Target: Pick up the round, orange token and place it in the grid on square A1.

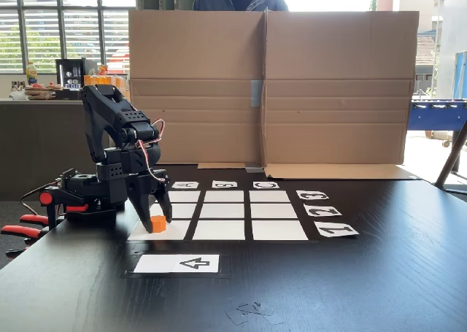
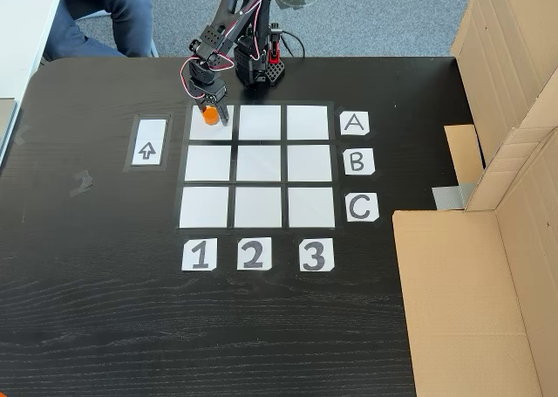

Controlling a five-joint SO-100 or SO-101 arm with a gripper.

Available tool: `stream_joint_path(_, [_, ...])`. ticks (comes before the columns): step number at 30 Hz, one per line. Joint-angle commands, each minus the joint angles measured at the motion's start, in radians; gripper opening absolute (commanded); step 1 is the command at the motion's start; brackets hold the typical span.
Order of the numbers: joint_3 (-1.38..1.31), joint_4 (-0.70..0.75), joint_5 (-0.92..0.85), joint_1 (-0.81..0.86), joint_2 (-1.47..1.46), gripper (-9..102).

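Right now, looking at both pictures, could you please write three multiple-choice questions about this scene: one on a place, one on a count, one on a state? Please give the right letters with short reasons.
1. On which cell is the token?
A. the corner cell in the row of the A card and the column of the 1 card
B. the middle cell
C. the corner cell by the C and 3 cards

2. How many white cells has the grid?
A. six
B. nine
C. twelve

3. How is the gripper?
A. far from the token
B. lifted high above the grid
C. low, its fingers on either side of the token

Answers: 1 A, the token sits in square A1. 2 B, three rows of three. 3 C, the fingers bracket the token in both fixed views.
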Motion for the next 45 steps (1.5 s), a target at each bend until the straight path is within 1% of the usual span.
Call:
stream_joint_path(1, [-0.011, -0.011, 0.006, 0.009, 0.005, 31])
stream_joint_path(10, [-0.094, -0.026, 0.006, 0.055, 0.034, 32])
stream_joint_path(21, [-0.255, -0.012, 0.017, 0.155, 0.126, 34])
stream_joint_path(27, [-0.268, -0.020, 0.040, 0.193, 0.290, 34])
stream_joint_path(34, [-0.268, -0.011, 0.078, 0.278, 0.502, 33])
stream_joint_path(40, [-0.259, 0.028, 0.081, 0.396, 0.673, 32])
stream_joint_path(45, [-0.250, 0.077, 0.081, 0.515, 0.804, 29])
